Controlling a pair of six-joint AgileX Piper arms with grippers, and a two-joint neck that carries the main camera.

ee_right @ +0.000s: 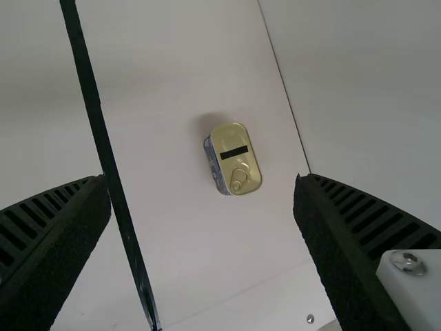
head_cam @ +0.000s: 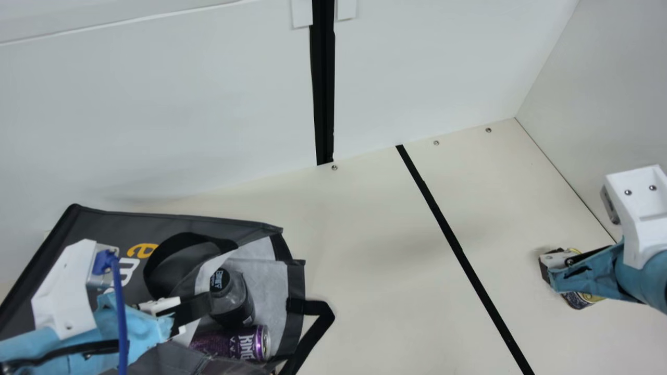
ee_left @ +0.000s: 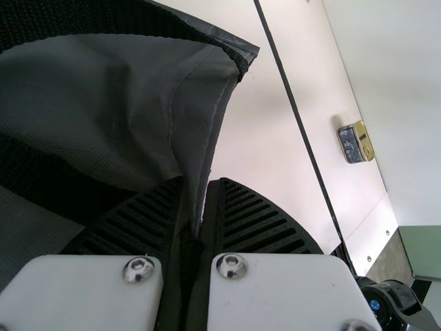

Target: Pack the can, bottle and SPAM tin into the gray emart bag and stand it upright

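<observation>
Tin (ee_right: 236, 160), gold-lidded metal: on cream bench (head_cam: 375, 250). Black ribbed right hand (ee_right: 201, 179): spread wide, empty. Black ribbed left hand (ee_left: 200, 189): pinching gray fabric bag (head_cam: 104, 224); dark bottle (head_cam: 232, 302), purple can (head_cam: 229, 345) inside. Step, likely: fetching tin; next needs centred descent, closing.

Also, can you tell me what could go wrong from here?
The can lies on its side near the mouth of the bag and might roll out if the bag shifts.
The left end effector pinches only a thin edge of the bag, which could slip free.
The right end effector is open over the tin; closing off-centre may push it away.
</observation>
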